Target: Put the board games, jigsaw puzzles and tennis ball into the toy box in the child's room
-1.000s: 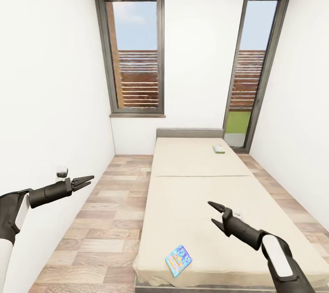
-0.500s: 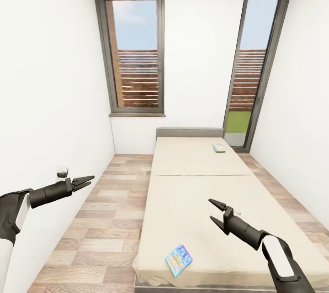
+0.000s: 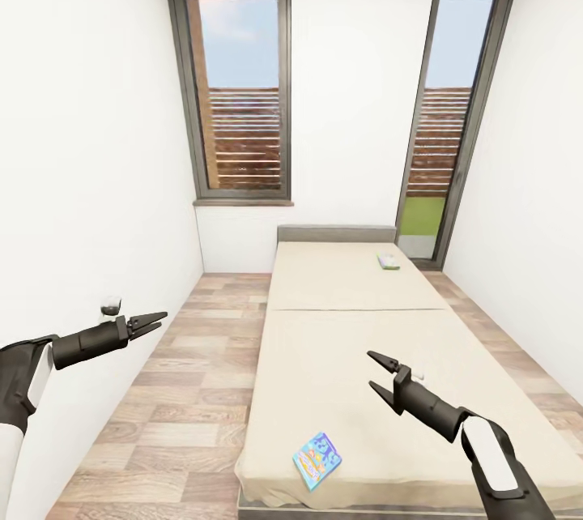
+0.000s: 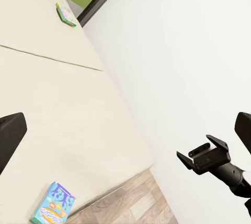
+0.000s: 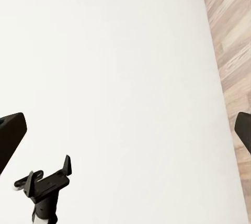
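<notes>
The bed is faced from its foot, and the fetching of the two board games lying on it is judged to be the step in hand. The smaller blue game lies near the foot edge; the white-green game lies near the head end, close to the far side edge. The right gripper is held spread above the mattress, empty; the left gripper is seen over the floor, its fingers spread wide, nothing held. A descent of the right gripper to the blue game is called for next.
</notes>
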